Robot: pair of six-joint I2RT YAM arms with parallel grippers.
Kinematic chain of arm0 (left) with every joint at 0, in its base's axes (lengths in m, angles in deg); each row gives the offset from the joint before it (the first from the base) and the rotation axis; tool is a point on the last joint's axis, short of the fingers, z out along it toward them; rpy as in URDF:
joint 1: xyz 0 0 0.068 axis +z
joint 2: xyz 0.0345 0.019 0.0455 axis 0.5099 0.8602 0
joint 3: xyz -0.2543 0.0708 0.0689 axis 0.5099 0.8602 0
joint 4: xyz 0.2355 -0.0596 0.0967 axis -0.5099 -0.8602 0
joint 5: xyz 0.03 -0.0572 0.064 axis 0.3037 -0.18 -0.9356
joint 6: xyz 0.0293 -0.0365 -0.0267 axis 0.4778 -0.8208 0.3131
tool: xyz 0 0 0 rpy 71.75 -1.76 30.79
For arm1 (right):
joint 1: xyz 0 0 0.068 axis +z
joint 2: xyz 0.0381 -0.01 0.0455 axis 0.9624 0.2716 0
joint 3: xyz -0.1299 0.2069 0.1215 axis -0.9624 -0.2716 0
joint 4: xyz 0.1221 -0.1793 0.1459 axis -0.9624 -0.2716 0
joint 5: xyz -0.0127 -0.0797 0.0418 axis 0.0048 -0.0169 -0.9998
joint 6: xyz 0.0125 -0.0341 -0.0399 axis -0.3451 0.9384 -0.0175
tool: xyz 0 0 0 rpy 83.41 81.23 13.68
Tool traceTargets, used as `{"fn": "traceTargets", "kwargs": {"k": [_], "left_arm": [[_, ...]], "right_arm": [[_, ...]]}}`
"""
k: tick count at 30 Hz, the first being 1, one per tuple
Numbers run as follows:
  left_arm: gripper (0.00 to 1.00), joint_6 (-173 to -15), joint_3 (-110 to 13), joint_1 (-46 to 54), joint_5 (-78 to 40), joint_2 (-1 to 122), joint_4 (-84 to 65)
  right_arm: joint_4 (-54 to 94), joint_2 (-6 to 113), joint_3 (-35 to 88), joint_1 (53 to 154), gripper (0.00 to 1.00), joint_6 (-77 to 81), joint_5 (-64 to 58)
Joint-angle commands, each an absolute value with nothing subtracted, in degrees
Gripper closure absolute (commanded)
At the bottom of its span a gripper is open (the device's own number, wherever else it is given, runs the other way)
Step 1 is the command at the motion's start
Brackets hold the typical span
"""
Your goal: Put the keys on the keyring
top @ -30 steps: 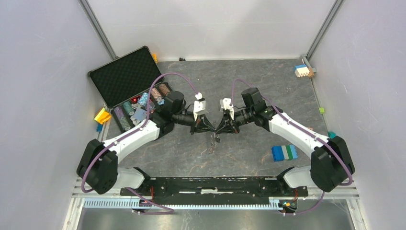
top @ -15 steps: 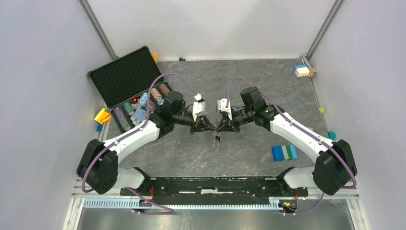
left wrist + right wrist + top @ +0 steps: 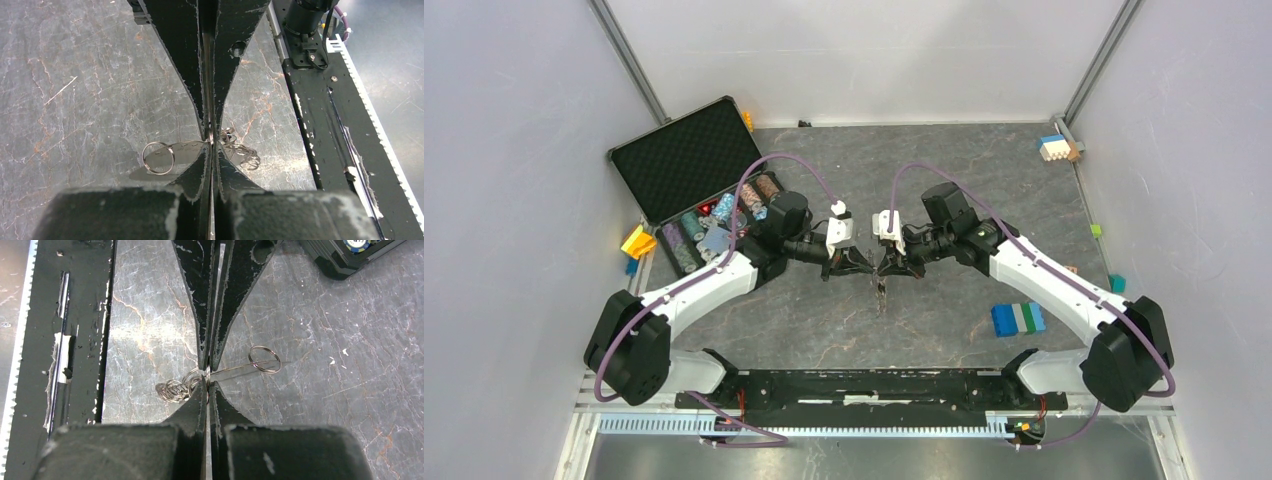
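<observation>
My left gripper [image 3: 867, 269] and right gripper [image 3: 884, 270] meet tip to tip above the middle of the table, both shut. Between them they pinch the keyring [image 3: 182, 148], a thin flat grey metal piece seen almost edge-on. The left gripper [image 3: 210, 140] clamps its edge. A round split ring [image 3: 158, 158] hangs at its far end, and a bunch of small wire rings [image 3: 241, 154] hangs on the other side. In the right wrist view, the right gripper [image 3: 207, 375] clamps the same edge beside the wire rings [image 3: 174, 389]. A small dark piece [image 3: 880, 293] dangles below the tips. I cannot pick out the keys.
An open black case [image 3: 692, 180] of poker chips lies at the back left, with yellow blocks [image 3: 637, 241] beside it. A blue, white and green block [image 3: 1018, 318] sits at the right, and a small block stack [image 3: 1056, 148] stands in the far right corner. The black base rail [image 3: 864, 385] runs along the near edge.
The right gripper has shut on the keyring next to the left one. Both grippers have barely moved, and the dangling part hangs much as before.
</observation>
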State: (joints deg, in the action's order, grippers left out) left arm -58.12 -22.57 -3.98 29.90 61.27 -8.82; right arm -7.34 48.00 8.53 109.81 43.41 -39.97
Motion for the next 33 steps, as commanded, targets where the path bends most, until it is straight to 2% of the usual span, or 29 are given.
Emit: {"fn": "traceTargets", "kwargs": {"k": [1, 33], "left_arm": [[0.98, -55.4, -22.5, -3.8, 30.6, 61.1, -10.7], [0.98, -58.0, -21.3, -3.8, 29.9, 62.5, -8.5]], "right_arm": [[-7.1, 45.2, 11.4, 109.5, 1.0, 43.8, -38.3], [-6.0, 43.1, 12.7, 110.3, 1.0, 43.9, -40.3]]}}
